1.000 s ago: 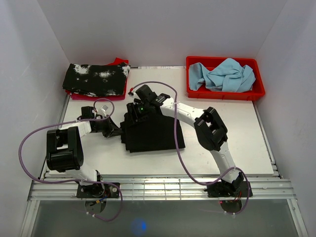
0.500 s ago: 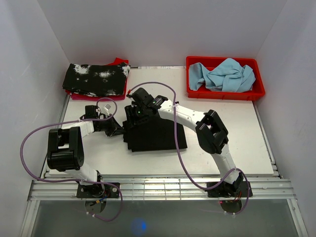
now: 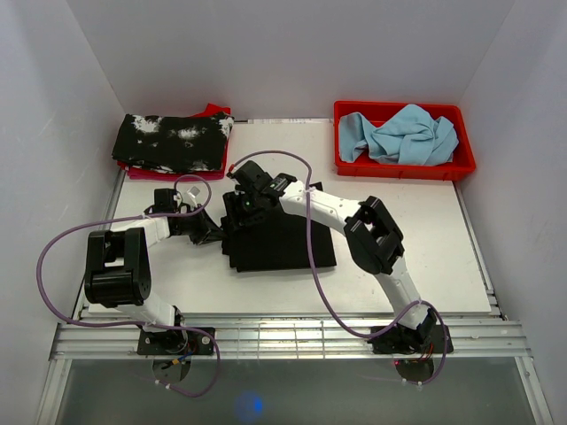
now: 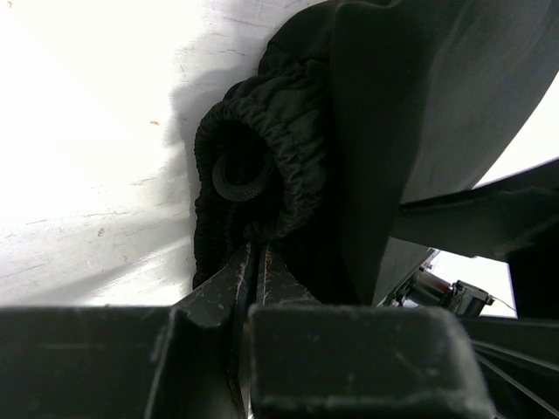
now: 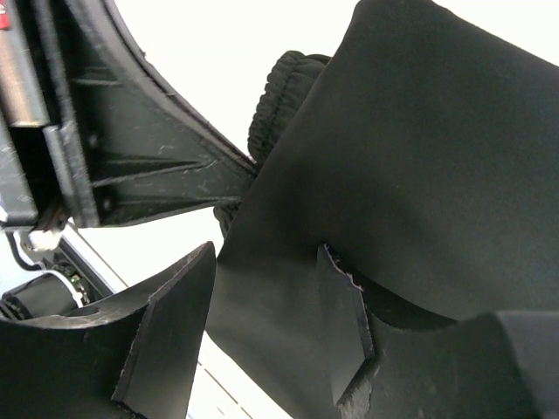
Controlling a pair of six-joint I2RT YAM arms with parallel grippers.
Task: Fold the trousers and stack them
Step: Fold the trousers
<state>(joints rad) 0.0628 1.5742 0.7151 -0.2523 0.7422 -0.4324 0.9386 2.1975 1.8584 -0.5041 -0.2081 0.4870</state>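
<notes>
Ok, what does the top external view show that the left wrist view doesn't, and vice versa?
Only top external: the red bin holding blue cloth, and the splotched garment at the far left corner. Only left wrist: a gathered elastic cuff, bunched right at the closed tips of the left pincer. Both: the black trousers lying on the white table.

Red bin (image 3: 399,168) holds blue cloth (image 3: 403,135); splotched garment (image 3: 173,142) far-left.
</notes>
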